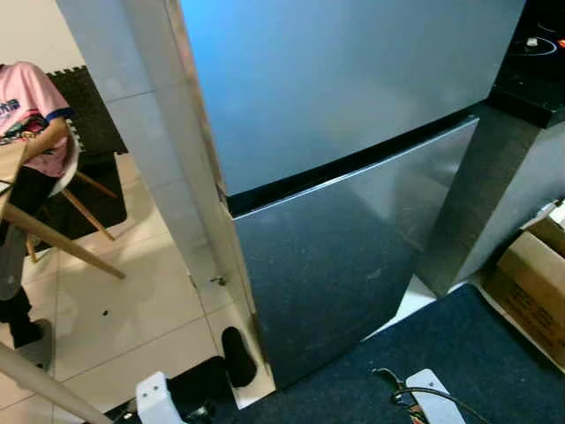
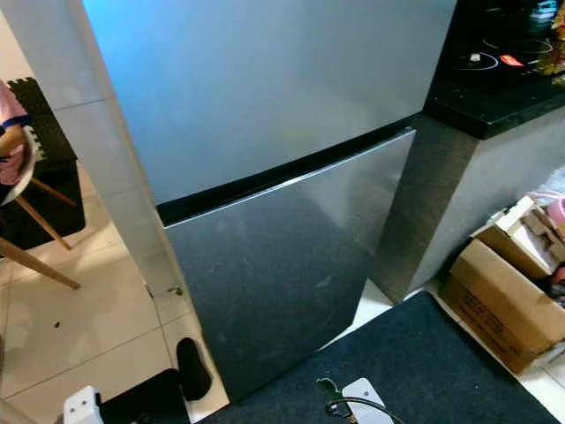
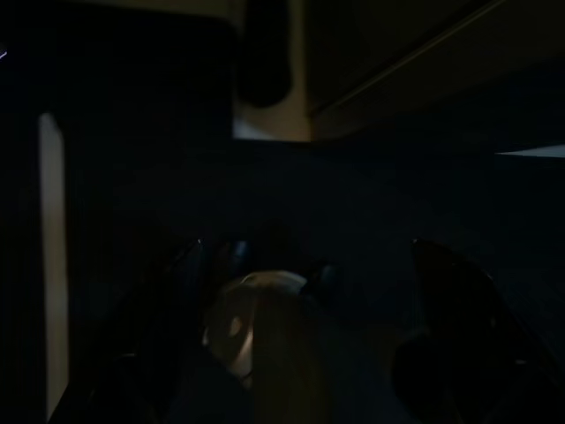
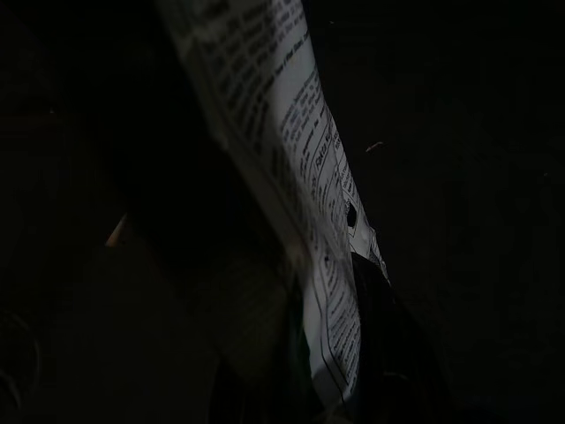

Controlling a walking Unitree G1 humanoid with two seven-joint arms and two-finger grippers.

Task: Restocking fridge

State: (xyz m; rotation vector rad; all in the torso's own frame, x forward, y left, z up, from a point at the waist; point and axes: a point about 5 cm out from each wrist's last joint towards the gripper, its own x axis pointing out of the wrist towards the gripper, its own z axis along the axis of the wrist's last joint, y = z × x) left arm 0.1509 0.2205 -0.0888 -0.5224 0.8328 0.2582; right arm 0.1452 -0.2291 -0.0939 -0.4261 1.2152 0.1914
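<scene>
The tall grey fridge (image 1: 353,132) stands right in front of me, its upper door and its lower door (image 2: 274,274) both closed. A white packet (image 4: 309,203) with black print runs close along the right wrist view, and my right gripper (image 4: 344,371) is shut on its lower end. In the dark left wrist view, my left gripper (image 3: 305,252) hangs low over the floor, with a pale rounded thing (image 3: 252,327) in front of it that I cannot identify.
A person in a pink shirt (image 1: 26,106) sits on a wooden-legged chair (image 1: 84,208) at the left. A dark counter with a hob (image 2: 503,79) adjoins the fridge on the right, and an open cardboard box (image 2: 508,300) stands below it. A navy mat (image 2: 424,371) covers the floor.
</scene>
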